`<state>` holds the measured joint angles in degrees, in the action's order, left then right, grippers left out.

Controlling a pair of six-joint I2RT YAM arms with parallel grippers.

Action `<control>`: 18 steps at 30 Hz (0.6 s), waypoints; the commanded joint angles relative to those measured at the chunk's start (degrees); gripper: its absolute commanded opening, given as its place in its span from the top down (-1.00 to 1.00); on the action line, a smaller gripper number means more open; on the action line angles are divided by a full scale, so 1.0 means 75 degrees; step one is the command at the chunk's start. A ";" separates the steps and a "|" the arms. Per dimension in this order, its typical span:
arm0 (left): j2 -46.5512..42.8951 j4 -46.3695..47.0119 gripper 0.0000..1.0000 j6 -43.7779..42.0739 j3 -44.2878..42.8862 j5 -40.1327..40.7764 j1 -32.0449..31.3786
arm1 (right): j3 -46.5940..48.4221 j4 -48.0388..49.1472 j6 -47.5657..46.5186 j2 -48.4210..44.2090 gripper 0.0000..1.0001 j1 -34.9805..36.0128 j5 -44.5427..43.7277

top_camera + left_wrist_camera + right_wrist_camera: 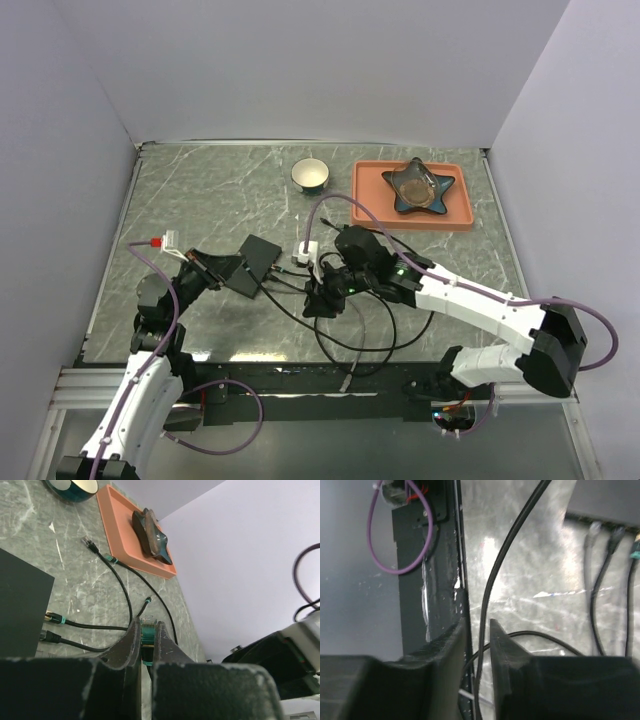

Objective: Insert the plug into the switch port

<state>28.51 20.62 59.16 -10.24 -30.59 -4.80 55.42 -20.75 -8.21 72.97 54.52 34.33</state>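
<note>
Left gripper clenched on plug: green-tipped connector pinched between fingertips, tip poking just past them. Switch, flat black box, lies on grey marble table near fingers, to their left in left wrist view, apart from plug. Three cables sit in switch side. Right gripper released, fingers parted, black cable running loosely through gap.
</note>
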 commanded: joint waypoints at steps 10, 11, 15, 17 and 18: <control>-0.0450 -0.0008 0.98 -0.0423 -0.0194 -0.0105 0.0019 | 0.0099 0.1664 0.1011 -0.0765 -0.99 -0.0133 -0.0569; -0.0496 0.0062 0.98 -0.0411 -0.0170 -0.0151 0.0019 | 0.0146 0.1747 0.1314 -0.0706 -0.99 -0.0156 -0.0546; -0.0766 0.0577 0.98 -0.0329 0.0006 -0.0456 0.0019 | 0.0578 0.1783 0.1879 -0.0134 -0.99 -0.0250 -0.0629; -0.0860 0.0905 0.98 -0.0271 0.0053 -0.0655 0.0019 | 0.0650 0.2062 0.2252 -0.0003 -0.98 -0.0250 -0.0592; -0.0907 0.1011 0.98 -0.0247 0.0111 -0.0760 0.0019 | 0.0662 0.2226 0.2382 0.0090 -0.99 -0.0262 -0.0476</control>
<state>23.31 20.73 57.28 -10.15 -32.42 -4.80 57.28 -9.87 3.31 71.61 53.17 30.63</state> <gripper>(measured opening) 0.079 0.992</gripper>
